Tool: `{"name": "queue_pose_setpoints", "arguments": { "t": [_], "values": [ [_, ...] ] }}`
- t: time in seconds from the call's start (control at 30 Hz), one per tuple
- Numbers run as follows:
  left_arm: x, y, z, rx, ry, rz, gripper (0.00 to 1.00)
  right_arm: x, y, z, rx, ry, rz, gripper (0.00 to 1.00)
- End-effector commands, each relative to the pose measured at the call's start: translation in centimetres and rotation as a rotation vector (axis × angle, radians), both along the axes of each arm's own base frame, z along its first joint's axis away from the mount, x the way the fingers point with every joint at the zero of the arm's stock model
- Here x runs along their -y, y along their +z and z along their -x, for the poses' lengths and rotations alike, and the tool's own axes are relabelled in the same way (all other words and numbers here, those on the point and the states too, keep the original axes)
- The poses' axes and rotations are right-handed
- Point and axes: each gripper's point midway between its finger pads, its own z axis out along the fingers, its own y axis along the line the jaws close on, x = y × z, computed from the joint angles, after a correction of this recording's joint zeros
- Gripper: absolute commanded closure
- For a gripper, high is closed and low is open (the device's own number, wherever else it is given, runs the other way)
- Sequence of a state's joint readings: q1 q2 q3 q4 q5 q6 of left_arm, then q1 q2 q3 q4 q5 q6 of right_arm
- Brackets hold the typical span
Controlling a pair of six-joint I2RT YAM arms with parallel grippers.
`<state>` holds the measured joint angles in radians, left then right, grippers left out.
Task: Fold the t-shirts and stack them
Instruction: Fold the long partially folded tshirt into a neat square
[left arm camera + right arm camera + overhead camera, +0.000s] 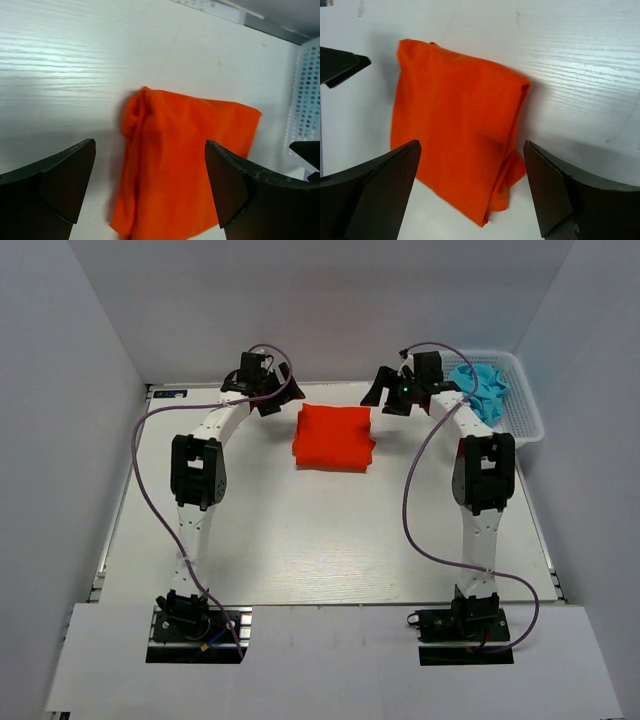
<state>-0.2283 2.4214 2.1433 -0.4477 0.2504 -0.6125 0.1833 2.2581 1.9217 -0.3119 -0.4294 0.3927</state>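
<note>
An orange t-shirt (334, 437) lies folded into a rough rectangle at the back middle of the table. It also shows in the left wrist view (185, 160) and in the right wrist view (455, 125). My left gripper (282, 395) is open and empty, just left of the shirt's back left corner. My right gripper (385, 397) is open and empty, just right of its back right corner. Both hover above the shirt's edges, holding nothing. A crumpled light blue t-shirt (483, 388) lies in the white basket (523, 400).
The white mesh basket stands at the back right corner of the table; its wall shows in the left wrist view (305, 100). White walls enclose the table on three sides. Purple cables loop from both arms.
</note>
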Motion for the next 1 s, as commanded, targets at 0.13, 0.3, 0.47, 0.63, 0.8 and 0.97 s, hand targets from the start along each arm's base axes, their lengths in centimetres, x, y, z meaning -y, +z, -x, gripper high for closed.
{"name": "queue_pose_setpoints", "arguments": {
  "t": [0.13,0.3,0.47,0.63,0.8,0.97],
  "values": [
    [5.1,9.2,3.9,0.161,-0.153,-0.034,0.00,-2.0,5.7,4.3,0.069,0.124,-0.042,0.11],
    [8.1,7.3,5.0,0.119,-0.230,0.065,0.00,-3.5,4.4,5.6,0.005,0.148,-0.154,0.11],
    [8.2,1.9,6.4,-0.020,-0.212,0.055,0.00,-4.6,0.1,5.9,-0.094,0.152,-0.250,0.11],
    [7.3,-2.5,9.2,-0.125,-0.204,0.047,0.00,-4.9,-4.0,7.0,-0.121,0.160,-0.208,0.11],
    [6.0,-5.5,12.9,-0.238,-0.192,0.024,0.00,-4.6,-7.9,11.1,-0.216,0.197,-0.145,0.09],
    [4.6,-7.2,19.2,-0.352,-0.225,0.008,0.00,-3.2,-7.3,15.4,-0.220,0.181,-0.094,0.09]
  ]
}}
